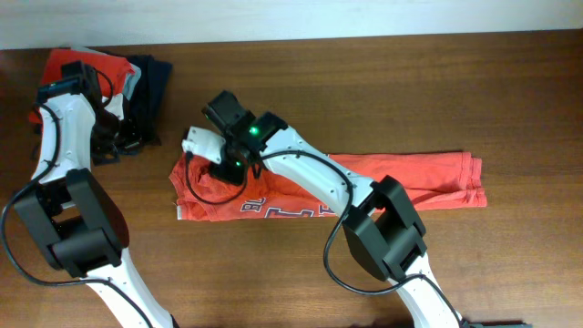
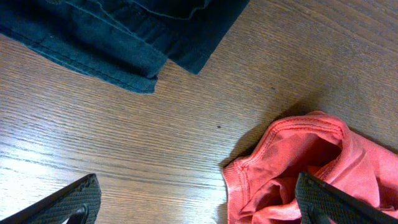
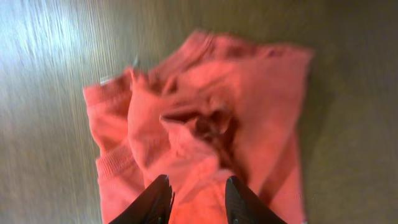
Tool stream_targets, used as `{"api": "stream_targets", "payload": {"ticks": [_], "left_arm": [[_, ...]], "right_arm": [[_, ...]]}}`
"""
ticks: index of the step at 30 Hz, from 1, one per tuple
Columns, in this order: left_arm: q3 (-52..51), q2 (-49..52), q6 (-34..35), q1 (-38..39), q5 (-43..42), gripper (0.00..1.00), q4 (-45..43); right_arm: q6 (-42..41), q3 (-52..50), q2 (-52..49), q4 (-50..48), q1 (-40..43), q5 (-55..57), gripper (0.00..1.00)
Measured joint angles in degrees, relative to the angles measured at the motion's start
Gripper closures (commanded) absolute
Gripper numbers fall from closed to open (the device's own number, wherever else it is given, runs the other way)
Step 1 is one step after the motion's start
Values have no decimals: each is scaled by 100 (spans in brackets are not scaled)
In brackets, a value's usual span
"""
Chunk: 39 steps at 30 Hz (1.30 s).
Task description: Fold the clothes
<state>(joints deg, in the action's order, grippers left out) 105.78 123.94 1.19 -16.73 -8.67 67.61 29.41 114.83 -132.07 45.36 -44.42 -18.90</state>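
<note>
A robotics lab bench: left arm and right arm at a wooden table.

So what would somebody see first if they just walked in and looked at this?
Most likely the long orange-red T-shirt, lying in a strip across the middle of the table, with lettering near its left end. The right claw hangs just above that bunched-up end. Up in the far-left corner, the left claw sits wide open by a dark navy garment and a second orange-red shirt.
</note>
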Motion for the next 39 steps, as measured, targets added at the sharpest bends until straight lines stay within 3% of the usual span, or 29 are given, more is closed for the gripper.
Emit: {"api": "stream_targets", "payload": {"ticks": [13,19,39], "left_arm": [[0,0,0,-2,-2,1,0],[0,0,-2,0,-2,1,0],[0,0,-2,0,0,1,0]], "right_arm": [[278,-774,-2,-1178,0,0,67],[348,-920,-2,-1290,0,17,96],[358,-920,0,-1222,149,601,96]]}}
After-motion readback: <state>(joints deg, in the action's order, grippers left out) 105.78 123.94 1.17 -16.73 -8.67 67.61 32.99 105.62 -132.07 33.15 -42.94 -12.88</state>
